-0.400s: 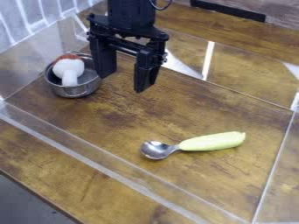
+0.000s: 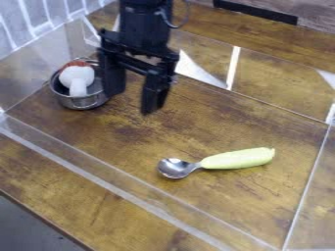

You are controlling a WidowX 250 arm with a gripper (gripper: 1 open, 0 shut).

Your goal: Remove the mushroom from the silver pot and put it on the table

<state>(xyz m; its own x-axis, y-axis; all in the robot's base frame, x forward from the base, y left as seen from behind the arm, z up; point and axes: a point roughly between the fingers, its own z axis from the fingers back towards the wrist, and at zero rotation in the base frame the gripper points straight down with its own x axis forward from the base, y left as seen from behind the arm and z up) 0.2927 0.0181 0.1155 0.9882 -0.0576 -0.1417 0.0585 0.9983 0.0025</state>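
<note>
your black two-fingered gripper [image 2: 135,82] hangs above the table, fingers spread wide and nothing between them. since the earlier frame it has shifted slightly toward the left of the view and its outline has gone blurry; nothing else has visibly moved.

just beside it in the view, toward the left, you have the small toy mushroom [image 2: 77,79], thick white stem, a bit of red-orange cap showing behind. it sits in the small round shiny silver metal pot [image 2: 88,101], stem leaning over the near side.

well apart from the pot, toward the right, lies a spoon [image 2: 178,168] with a silver metal bowl and a pale yellow-green handle [image 2: 240,159], bowl end pointing left in your view.

surface: dark brown worn wooden tabletop [image 2: 144,147] with visible grain, clear acrylic walls [image 2: 112,173] along its edges. beyond the walls you get more brown wood, a pale ribbed surface at upper left, and a dark strip at upper right.
</note>
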